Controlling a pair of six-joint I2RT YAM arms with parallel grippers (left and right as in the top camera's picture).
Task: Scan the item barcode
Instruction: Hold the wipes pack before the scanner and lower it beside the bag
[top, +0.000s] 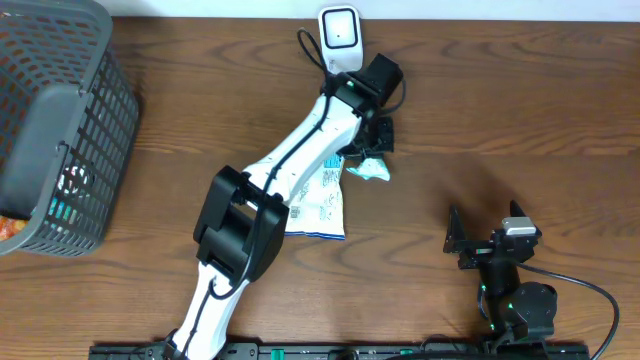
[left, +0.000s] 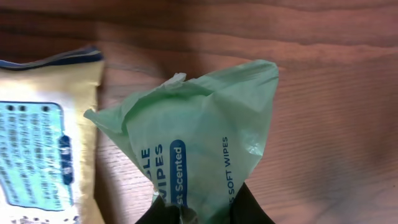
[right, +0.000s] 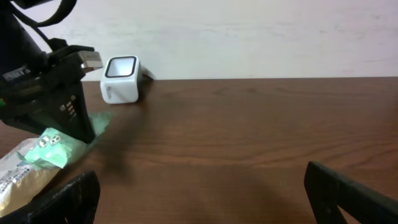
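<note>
My left gripper (top: 369, 150) is shut on a green pack of wipes (top: 366, 169), pinching the middle of its soft wrapper. In the left wrist view the crumpled pack (left: 205, 130) hangs from the black fingers (left: 249, 208) just above the wood. No barcode shows on it. The white scanner (top: 340, 35) stands at the table's far edge, close behind the left wrist. From the right wrist the green pack (right: 53, 146) and scanner (right: 121, 79) sit at far left. My right gripper (top: 456, 240) rests open near the front right, nothing between its fingers (right: 348, 193).
A flat yellow and pale-blue packet (top: 322, 205) lies on the table under the left forearm, beside the green pack (left: 43, 149). A dark grey mesh basket (top: 60, 130) with a few items inside fills the left edge. Bare wood lies between the two arms.
</note>
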